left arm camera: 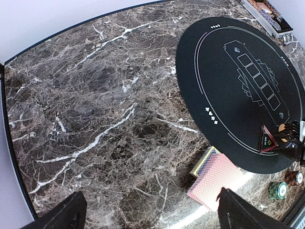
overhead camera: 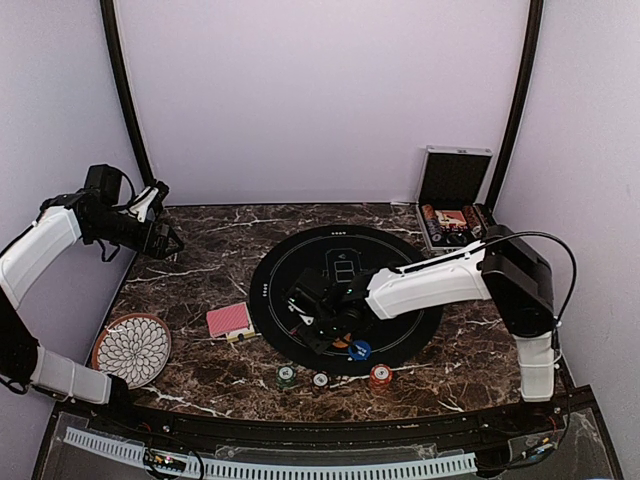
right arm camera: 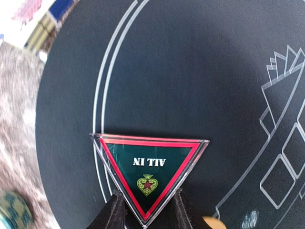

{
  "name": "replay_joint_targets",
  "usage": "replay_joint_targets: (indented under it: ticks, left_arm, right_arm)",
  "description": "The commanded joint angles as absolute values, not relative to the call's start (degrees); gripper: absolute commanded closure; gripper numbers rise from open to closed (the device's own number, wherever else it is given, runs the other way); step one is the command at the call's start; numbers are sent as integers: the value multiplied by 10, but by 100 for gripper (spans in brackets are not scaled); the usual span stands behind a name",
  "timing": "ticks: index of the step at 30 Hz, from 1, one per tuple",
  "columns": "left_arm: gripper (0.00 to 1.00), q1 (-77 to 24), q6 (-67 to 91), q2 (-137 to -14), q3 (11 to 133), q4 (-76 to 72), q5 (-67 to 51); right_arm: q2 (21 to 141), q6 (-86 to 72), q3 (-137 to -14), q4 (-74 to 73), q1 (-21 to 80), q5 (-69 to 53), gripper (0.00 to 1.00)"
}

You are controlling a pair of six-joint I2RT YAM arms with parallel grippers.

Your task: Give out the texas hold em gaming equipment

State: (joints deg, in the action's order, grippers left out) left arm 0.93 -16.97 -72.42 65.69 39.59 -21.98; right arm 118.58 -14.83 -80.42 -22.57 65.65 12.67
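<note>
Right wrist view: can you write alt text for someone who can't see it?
A green, red-bordered triangular ALL IN marker sits with its tip between the black fingers of the right gripper, over a black mat with white lines. The marble table shows at left.

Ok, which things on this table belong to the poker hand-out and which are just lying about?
For the job: red-backed playing card deck; small round green poker chip; dark brown poker chip; red poker chip; blue button disc; red-bordered green triangular All In marker; silver-edged chip case.
Lying about: white flower-patterned plate.
</note>
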Motion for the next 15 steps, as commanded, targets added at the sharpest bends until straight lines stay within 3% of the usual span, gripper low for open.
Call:
replay_joint_targets:
  ticks: [1, 15]
  left_arm:
    - [1, 12, -177, -717, 676, 413, -232]
    - [1, 12, -176, -714, 673, 413, -238]
  right_arm:
    - [1229, -135, -845, -224, 658, 131, 67]
    - [1328, -135, -997, -223, 605, 112, 72]
